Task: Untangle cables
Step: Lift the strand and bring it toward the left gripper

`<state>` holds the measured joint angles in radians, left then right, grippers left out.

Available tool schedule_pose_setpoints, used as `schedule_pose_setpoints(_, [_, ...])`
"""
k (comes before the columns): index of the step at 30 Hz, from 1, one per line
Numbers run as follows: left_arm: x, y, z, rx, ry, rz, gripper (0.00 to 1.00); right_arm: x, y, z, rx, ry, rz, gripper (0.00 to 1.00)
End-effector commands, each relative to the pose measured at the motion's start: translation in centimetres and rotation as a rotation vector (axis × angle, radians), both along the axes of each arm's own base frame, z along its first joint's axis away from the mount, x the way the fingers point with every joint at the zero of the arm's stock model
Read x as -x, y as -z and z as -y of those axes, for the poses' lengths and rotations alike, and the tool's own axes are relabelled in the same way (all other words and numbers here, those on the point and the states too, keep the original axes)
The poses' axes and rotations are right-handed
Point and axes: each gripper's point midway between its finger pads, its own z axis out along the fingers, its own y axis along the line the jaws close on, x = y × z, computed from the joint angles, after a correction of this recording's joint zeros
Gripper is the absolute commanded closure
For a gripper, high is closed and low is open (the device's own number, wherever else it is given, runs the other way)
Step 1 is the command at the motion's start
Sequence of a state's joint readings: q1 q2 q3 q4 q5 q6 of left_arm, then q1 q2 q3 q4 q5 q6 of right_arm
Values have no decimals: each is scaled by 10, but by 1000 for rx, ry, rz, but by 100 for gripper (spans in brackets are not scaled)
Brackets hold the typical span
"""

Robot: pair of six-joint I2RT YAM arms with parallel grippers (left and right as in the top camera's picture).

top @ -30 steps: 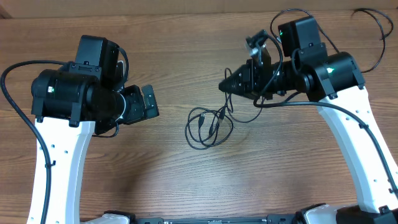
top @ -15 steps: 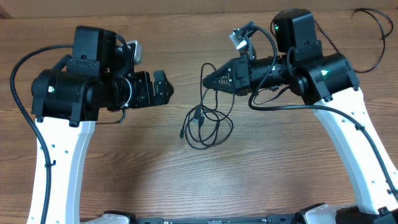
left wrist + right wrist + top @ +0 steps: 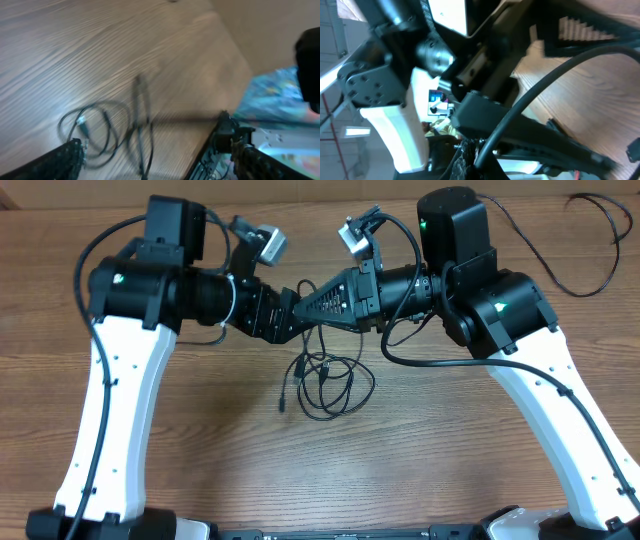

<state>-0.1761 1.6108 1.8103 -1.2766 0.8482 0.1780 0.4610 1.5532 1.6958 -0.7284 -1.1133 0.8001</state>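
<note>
The cables lie as a loose black coil at the table's middle, also blurred in the left wrist view. One strand rises from the coil to my right gripper, which is shut on it; up close the strand runs into the closed jaws of the right gripper. My left gripper is tip to tip with the right one above the coil. Its fingers stand wide apart, so the left gripper is open, with the lifted strand hanging between them, untouched.
A separate black cord loops at the table's far right corner. The left wrist view shows the table's edge with colourful clutter beyond it. Both white arm links flank the coil.
Both arms have swung inward and met above the coil. The right gripper carried its strand leftward and up; the left gripper moved right to straddle that strand.
</note>
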Motion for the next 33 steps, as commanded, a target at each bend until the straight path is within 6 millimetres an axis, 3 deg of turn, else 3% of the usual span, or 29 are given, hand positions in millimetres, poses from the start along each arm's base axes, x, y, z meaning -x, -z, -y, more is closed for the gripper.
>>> schedule_pose_setpoints(1, [2, -9, 15, 99, 138, 87, 10, 10, -18, -1, -26, -12, -19, 96])
schedule_pose_setpoints(5, [-12, 0, 17, 99, 137, 92, 21, 12, -20, -1, -36, -26, -27, 96])
schedule_pose_setpoints(8, [-17, 4, 18, 100, 135, 86, 41, 12, -20, -1, -35, -24, -27, 96])
schedule_pose_setpoints(13, [-19, 9, 15, 76, 116, 77, 60, 1, -15, 0, -10, 35, 2, 96])
schedule_pose_setpoints(15, [-24, 15, 11, 35, 74, 57, 76, -5, -12, 0, 7, 70, 10, 96])
schedule_pose_setpoints(17, [-30, 24, 3, -22, 11, 26, 82, -13, -9, 1, 28, 110, 40, 96])
schedule_pose_setpoints(19, [-36, 32, -5, -83, -60, -2, 96, -21, -3, 3, 57, 155, 65, 96])
schedule_pose_setpoints(23, [-49, 48, -27, -196, -239, -76, 96, -42, 19, 14, 176, 290, 94, 96])
schedule_pose_setpoints(27, [-57, 59, -48, -286, -388, -123, 96, -66, 52, 42, 370, 479, 91, 96])
schedule_pose_setpoints(29, [-59, 60, -52, -301, -424, -133, 96, -76, 68, 60, 483, 569, 109, 84])
schedule_pose_setpoints(30, [-58, 59, -53, -298, -432, -135, 96, -79, 75, 69, 532, 606, 114, 65])
schedule_pose_setpoints(33, [-57, 54, -53, -285, -455, -138, 96, -83, 89, 88, 642, 670, 122, 49])
